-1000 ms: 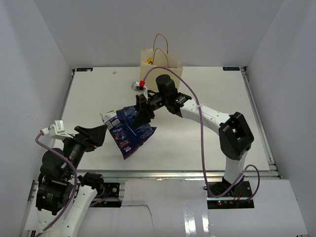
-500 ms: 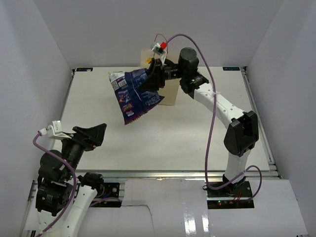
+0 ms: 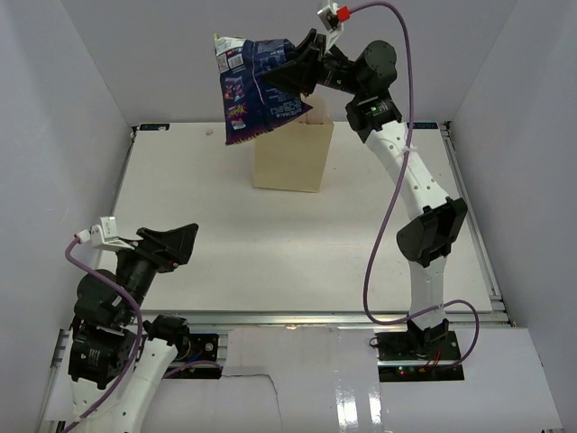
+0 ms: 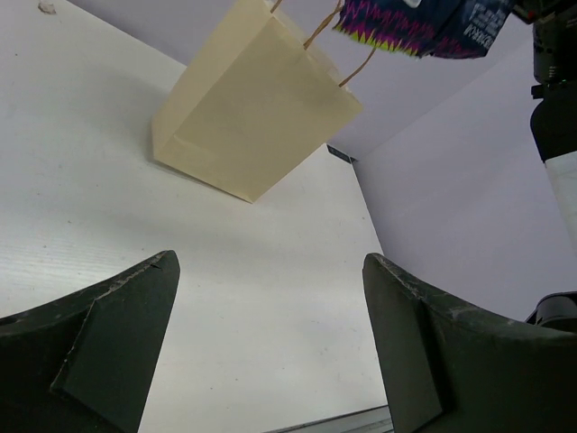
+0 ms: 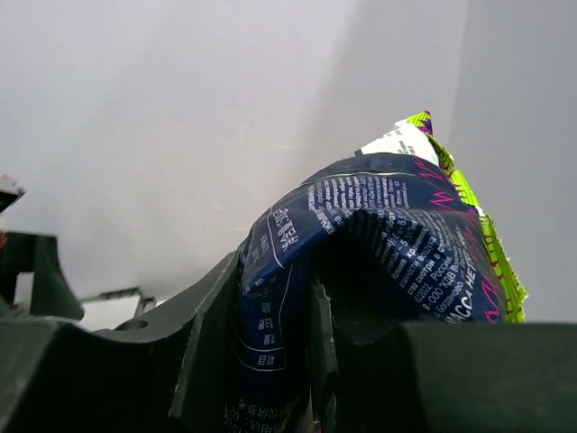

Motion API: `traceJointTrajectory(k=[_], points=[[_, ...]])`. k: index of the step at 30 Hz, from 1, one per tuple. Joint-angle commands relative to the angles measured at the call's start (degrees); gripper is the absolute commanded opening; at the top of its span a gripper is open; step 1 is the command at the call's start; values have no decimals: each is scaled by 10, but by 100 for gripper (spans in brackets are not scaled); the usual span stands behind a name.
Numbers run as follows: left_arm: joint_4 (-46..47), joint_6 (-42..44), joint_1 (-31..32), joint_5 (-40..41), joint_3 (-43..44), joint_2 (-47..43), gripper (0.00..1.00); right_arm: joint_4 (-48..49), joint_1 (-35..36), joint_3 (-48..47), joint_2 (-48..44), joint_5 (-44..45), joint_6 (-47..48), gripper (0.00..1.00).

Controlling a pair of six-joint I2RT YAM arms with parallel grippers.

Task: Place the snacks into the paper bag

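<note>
Near side: bare tabletop (image 3: 234, 225), open passage.
Far middle: upright paper bag (image 3: 290, 162) blocks.
Above it: blue-purple bag (image 3: 257, 90) hangs over its top.

Glossy foil snack bag (image 3: 257, 88), matt kraft paper bag (image 3: 290, 158), matt white table (image 3: 361, 234)

Both arms are built alike, with white moulded link shells and black motor housings at the joints.

Right arm (image 3: 410, 176): large black elbow housing (image 3: 431, 233). A purple cable (image 3: 364, 293) runs loose from base to wrist and ends at a small white module with a red connector (image 3: 339, 13).

Left arm (image 3: 144, 379): matching purple cable (image 3: 66, 257) and white wrist module (image 3: 106, 231).

Left claw (image 3: 185, 245) and right claw (image 3: 287, 74): matt black with wedge-shaped fingers (image 4: 117, 361). The right wrist view shows finger edges worn pale.
</note>
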State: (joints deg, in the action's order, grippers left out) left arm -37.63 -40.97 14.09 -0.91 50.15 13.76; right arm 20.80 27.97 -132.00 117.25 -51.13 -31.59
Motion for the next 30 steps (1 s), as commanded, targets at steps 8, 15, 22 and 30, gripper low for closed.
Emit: traceJointTrajectory(k=[8,15,22,30], points=[[22,-3,-2,-23,-15,27,93,65,-33,-104,11,176,35,8],[32,-5,-2,-32,-27,43,93,83,-66,-127,25,235,61,8],[38,-6,-2,-39,-36,52,93,85,-94,-142,42,253,90,8],[45,-11,-2,-49,-42,65,93,90,-128,-128,61,240,98,8]])
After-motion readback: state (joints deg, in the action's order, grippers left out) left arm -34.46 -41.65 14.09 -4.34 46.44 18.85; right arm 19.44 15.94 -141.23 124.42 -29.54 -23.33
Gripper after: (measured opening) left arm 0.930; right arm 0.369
